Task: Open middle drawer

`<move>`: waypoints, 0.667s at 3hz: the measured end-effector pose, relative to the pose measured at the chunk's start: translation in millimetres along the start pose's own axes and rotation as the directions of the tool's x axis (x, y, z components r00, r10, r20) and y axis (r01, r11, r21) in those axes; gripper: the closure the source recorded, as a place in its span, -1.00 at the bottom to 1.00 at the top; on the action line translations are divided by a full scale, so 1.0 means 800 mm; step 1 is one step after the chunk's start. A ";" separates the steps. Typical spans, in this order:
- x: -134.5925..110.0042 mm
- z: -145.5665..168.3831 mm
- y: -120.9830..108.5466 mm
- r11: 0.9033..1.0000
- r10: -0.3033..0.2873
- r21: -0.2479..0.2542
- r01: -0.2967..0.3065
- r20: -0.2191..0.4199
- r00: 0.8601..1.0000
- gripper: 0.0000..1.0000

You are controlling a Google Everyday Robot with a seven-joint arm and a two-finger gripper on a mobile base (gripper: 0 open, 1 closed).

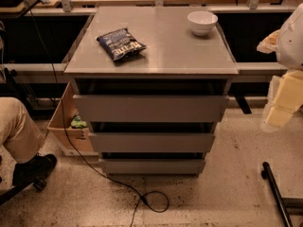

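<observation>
A grey cabinet stands in the middle of the camera view with three handle-less drawers stacked under its flat top. The middle drawer shows a plain flat grey front, with a dark gap above it. The taller top drawer front is above it and the slim bottom drawer front below. My gripper, pale and cream-coloured, hangs at the far right edge of the view. It is well to the right of the cabinet, about level with the cabinet's top edge, and touches nothing.
A dark blue chip bag and a white bowl lie on the cabinet top. A cardboard box sits left of the cabinet. A black cable loops on the floor in front. A person's leg and shoe are at left, a black bar at lower right.
</observation>
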State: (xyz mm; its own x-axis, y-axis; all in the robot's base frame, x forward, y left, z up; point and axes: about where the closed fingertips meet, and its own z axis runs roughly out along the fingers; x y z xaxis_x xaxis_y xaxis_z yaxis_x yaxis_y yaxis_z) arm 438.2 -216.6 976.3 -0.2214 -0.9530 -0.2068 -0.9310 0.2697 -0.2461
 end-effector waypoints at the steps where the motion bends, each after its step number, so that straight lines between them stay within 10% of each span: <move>1: 0.000 0.005 0.001 1.000 0.001 -0.004 -0.001 0.004 1.000 -1.00; 2: 0.001 0.026 0.003 1.000 0.007 -0.023 -0.006 0.022 1.000 -1.00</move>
State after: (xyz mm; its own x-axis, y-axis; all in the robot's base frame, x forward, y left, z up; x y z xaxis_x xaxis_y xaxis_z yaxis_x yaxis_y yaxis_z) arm 441.3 -213.9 956.0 -0.2213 -0.9479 -0.2294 -0.9359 0.2725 -0.2232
